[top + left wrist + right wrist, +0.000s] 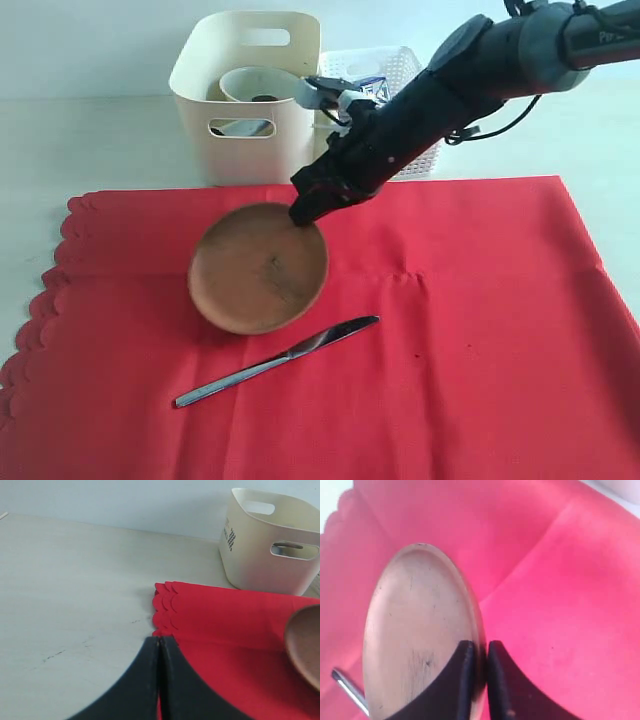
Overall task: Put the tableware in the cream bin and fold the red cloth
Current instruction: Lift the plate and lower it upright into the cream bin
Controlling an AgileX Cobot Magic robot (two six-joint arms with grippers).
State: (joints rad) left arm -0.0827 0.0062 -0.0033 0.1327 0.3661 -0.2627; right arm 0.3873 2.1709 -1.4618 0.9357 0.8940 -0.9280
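Currently the right pincer (480, 644) is clamped on the far-right rim of the wooden plate (257, 268). The next move probably calls for lifting it into the cream bin (245, 100). Left pincer (160, 640): together.

We can read no words or numbers anywhere. The cream bin (265, 565) carries a dark printed patch (229, 535) on one wall, too small to make out, and the carton (373, 88) in the white lattice basket (412, 66) shows illegible blue print.
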